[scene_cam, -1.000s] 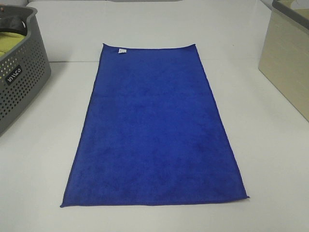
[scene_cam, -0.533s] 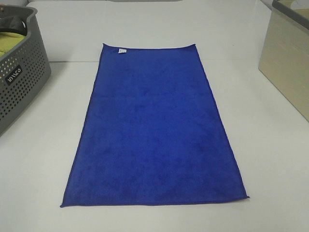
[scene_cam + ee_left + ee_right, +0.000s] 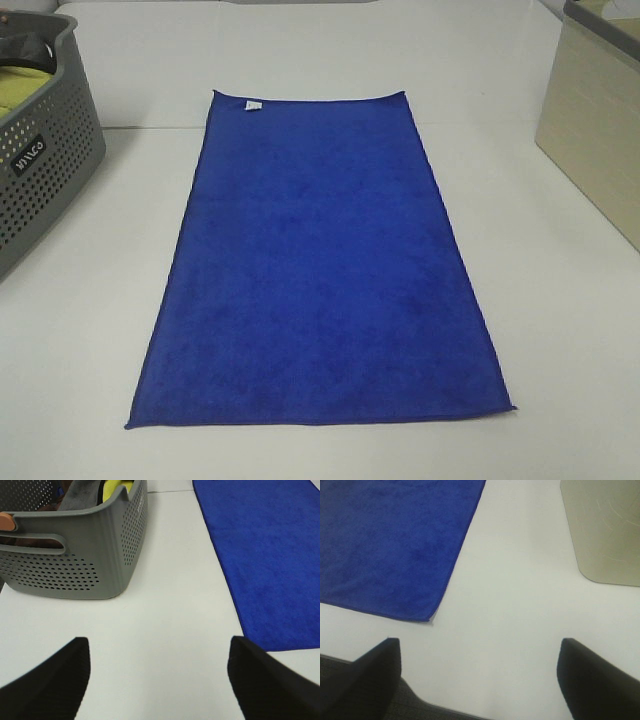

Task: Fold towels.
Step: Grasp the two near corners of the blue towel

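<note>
A royal-blue towel (image 3: pixel 320 265) lies spread flat and unfolded on the white table, long side running away from me, with a small white label (image 3: pixel 252 105) at its far left corner. Neither arm shows in the high view. In the left wrist view the towel (image 3: pixel 270 555) lies off to one side of my left gripper (image 3: pixel 157 680), whose black fingers (image 3: pixel 55 680) stand wide apart over bare table. In the right wrist view my right gripper (image 3: pixel 477 680) is open too, near the table's front edge, with the towel's near corner (image 3: pixel 422 615) beside it. Nothing is held.
A grey perforated laundry basket (image 3: pixel 45 160) stands at the left, holding a yellow-green cloth (image 3: pixel 20 92) and other fabric (image 3: pixel 80 492). A beige bin (image 3: pixel 595 130) stands at the right. The table's front edge (image 3: pixel 450 709) shows in the right wrist view.
</note>
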Controlling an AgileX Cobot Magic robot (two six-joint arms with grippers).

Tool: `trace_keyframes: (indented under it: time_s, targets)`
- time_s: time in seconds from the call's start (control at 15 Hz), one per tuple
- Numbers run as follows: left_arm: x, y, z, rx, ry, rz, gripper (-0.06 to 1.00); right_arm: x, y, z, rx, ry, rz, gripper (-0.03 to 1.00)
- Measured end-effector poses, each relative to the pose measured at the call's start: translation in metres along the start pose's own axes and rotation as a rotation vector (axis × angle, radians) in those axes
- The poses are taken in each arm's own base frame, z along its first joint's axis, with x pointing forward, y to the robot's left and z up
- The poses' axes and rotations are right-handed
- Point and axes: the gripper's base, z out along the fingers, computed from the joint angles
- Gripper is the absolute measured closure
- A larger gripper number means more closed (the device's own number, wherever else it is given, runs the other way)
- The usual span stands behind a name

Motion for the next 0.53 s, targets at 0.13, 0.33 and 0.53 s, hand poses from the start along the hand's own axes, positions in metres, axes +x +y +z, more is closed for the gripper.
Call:
trace_keyframes:
  time_s: [0.13, 0.33, 0.53]
  targets:
    - [0.0, 0.0, 0.0, 0.0, 0.0, 0.0, 0.22, 0.0, 0.0, 0.0, 0.0, 0.0, 0.0, 0.14]
    - [0.0, -0.0002, 0.0, 0.002, 0.0, -0.001, 0.22, 0.0, 0.0, 0.0, 0.0, 0.0, 0.0, 0.14]
    - [0.0, -0.0001, 0.0, 0.001, 0.0, 0.0, 0.22, 0.0, 0.0, 0.0, 0.0, 0.0, 0.0, 0.14]
